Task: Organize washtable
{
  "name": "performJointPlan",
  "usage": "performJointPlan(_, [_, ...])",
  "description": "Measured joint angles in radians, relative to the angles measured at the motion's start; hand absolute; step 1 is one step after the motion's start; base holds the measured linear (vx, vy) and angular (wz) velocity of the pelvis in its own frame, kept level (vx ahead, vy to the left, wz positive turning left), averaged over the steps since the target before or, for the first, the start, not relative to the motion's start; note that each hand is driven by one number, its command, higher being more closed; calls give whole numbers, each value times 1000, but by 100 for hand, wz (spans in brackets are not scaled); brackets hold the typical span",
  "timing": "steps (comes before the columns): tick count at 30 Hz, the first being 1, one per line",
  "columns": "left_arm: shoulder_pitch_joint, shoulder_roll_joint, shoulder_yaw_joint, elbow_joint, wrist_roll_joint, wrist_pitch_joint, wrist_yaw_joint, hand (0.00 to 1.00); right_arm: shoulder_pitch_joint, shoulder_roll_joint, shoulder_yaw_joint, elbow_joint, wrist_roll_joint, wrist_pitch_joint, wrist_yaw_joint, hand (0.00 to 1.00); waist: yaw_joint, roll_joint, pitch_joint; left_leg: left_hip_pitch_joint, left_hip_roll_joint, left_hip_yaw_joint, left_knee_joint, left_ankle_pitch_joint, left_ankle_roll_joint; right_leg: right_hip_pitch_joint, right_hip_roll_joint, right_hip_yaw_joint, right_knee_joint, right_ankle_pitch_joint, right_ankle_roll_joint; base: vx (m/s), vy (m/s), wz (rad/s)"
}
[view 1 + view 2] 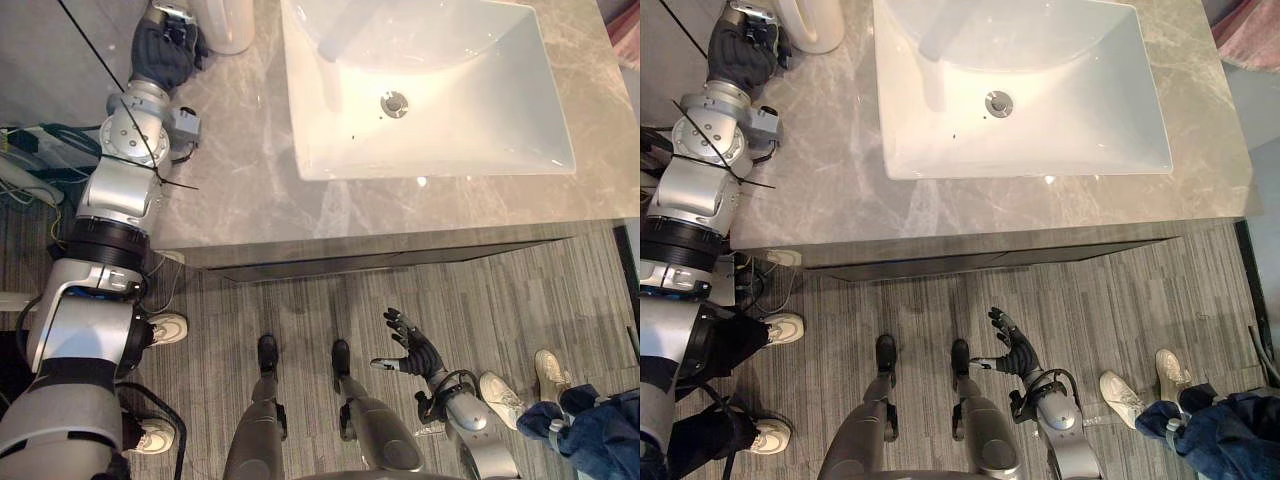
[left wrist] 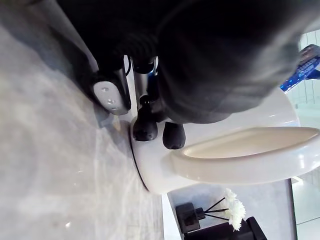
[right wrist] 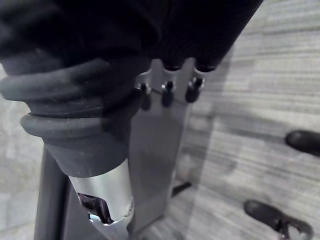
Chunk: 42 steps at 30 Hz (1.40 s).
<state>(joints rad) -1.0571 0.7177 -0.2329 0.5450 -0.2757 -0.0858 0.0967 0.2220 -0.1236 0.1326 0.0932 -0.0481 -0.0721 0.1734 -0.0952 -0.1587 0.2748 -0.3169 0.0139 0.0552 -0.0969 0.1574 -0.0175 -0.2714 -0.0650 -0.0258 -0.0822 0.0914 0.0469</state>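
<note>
The left hand [image 1: 160, 55] touches dark tips to the white cup [image 1: 228, 22] at the far left corner of the desk [image 1: 250, 190], whether gripping I cannot tell, while the right hand [image 1: 412, 352] hangs open, so a one-sided push may topple it.

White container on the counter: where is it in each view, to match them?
Left eye view: white container at top edge, left of the sink, by the left hand.
Right eye view: container in top left corner.
Left wrist view: container close up, past that hand.
Right wrist view: faces the floor.
Shared landmark: the grey marble counter.
</note>
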Motion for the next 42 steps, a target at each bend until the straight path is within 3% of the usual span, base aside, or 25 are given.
performJointPlan(7, [-104,2,-2,55,-27,3,18,100,1,0,-1,-1,0,-1,0,0,-4,-1,24,-20,0,5,0,0,0,-16,0,6,-11,8,1,17,11,-1])
performJointPlan(26, [-105,1,-1,77,-28,2,21,100,13,0,-1,-1,0,-19,0,0,-9,-1,24,-13,0,9,0,0,0,-12,-1,9,-10,9,0,0,0,0])
performJointPlan(42, [-102,-43,-13,96,-38,10,40,100,21,0,-16,-1,2,-21,0,0,-16,-1,24,9,-1,29,0,0,-1,-1,-4,28,-7,11,3,0,5,-3])
